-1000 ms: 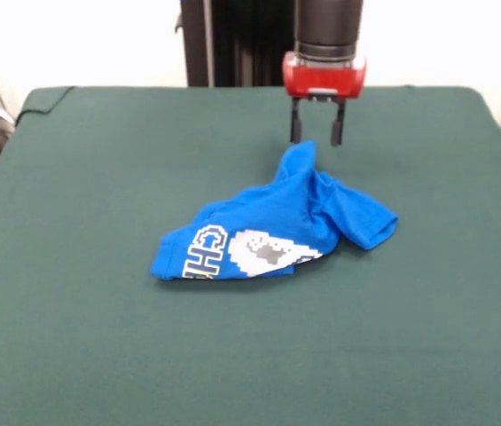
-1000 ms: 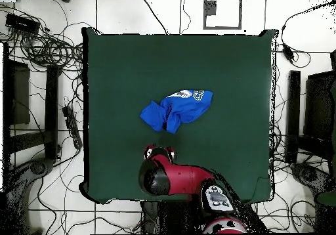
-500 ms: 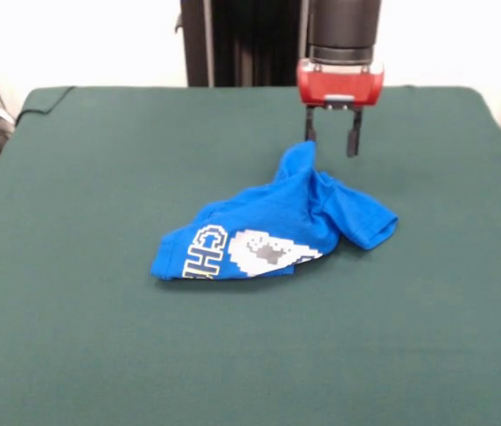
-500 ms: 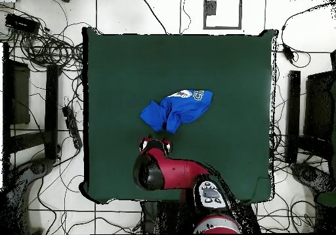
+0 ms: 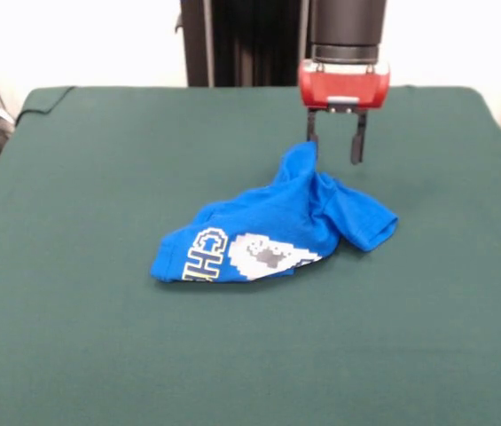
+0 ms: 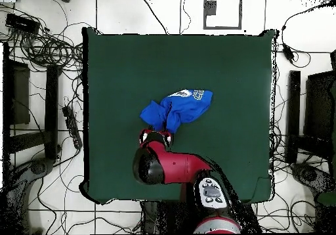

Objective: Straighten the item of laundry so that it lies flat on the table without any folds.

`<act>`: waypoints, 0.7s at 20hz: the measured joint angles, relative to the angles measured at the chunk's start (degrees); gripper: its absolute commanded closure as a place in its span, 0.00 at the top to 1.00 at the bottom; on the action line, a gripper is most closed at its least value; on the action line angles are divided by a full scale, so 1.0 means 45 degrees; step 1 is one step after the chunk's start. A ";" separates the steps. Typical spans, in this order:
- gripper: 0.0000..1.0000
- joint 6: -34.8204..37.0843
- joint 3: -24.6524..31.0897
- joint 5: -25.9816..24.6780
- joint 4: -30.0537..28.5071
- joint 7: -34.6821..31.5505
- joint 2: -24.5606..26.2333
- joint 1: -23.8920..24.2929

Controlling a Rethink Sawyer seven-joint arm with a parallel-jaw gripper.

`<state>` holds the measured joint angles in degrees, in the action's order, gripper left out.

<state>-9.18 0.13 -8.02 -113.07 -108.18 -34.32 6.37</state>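
Note:
The item of laundry [image 5: 272, 231], a bright blue T-shirt with a white-and-grey graphic and white letters, lies crumpled and folded near the middle of the green table [image 5: 99, 160]. A raised peak of cloth sticks up at its far edge. My gripper [image 5: 334, 153] is open and empty, hanging just behind that peak, its right finger close beside the cloth. From overhead the shirt [image 6: 177, 109] lies just above my gripper [image 6: 155, 136], whose red wrist covers the cloth's nearest edge.
Cables and dark equipment [image 6: 39, 48] lie on the floor around the table. A corner of the green cloth is turned up at the table's far left [image 5: 46, 96] in the front view.
My gripper has moved to the right in the front view and come lower and closer to the shirt's raised peak. The shirt has not moved.

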 measured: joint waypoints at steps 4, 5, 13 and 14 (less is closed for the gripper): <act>1.00 0.0000 0.0002 0.0000 0.0216 0.0000 -0.0001 0.0000; 1.00 0.0000 0.0002 -0.0001 0.0266 0.0000 -0.0001 -0.0001; 1.00 0.0003 0.0002 -0.0003 0.0516 0.0000 0.0001 -0.0001; 1.00 0.0003 0.0002 -0.0003 0.0533 0.0000 0.0001 -0.0001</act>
<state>-9.17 0.14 -8.03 -110.67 -108.18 -34.32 6.37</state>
